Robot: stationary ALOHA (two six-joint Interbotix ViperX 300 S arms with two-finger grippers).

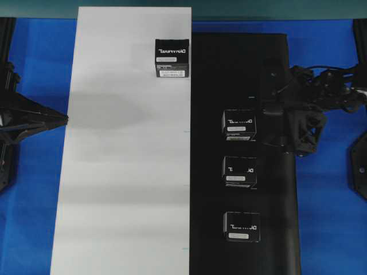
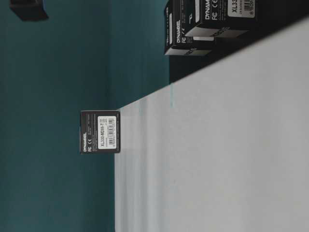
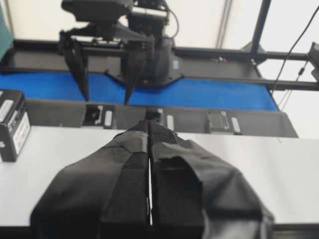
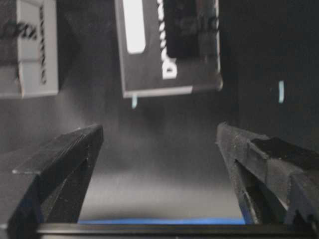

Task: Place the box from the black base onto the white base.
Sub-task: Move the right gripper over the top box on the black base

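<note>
One black box (image 1: 172, 58) stands on the white base (image 1: 126, 172) near its far right edge; the table-level view shows this box (image 2: 100, 131) with its sticker label. Three more boxes sit in a row on the black base (image 1: 229, 74): a far one (image 1: 239, 124), a middle one (image 1: 239, 171) and a near one (image 1: 242, 226). My right gripper (image 1: 270, 124) hovers just right of the far box, open and empty. In the right wrist view the gripper (image 4: 159, 134) faces that box (image 4: 169, 45) with a gap between them. My left gripper (image 1: 64, 118) rests shut at the white base's left edge.
Blue table surface (image 1: 327, 217) surrounds both sheets. Black frame posts (image 1: 6, 57) stand at the left and right edges. In the left wrist view my left gripper (image 3: 149, 128) points across the white sheet toward the right arm (image 3: 149, 45).
</note>
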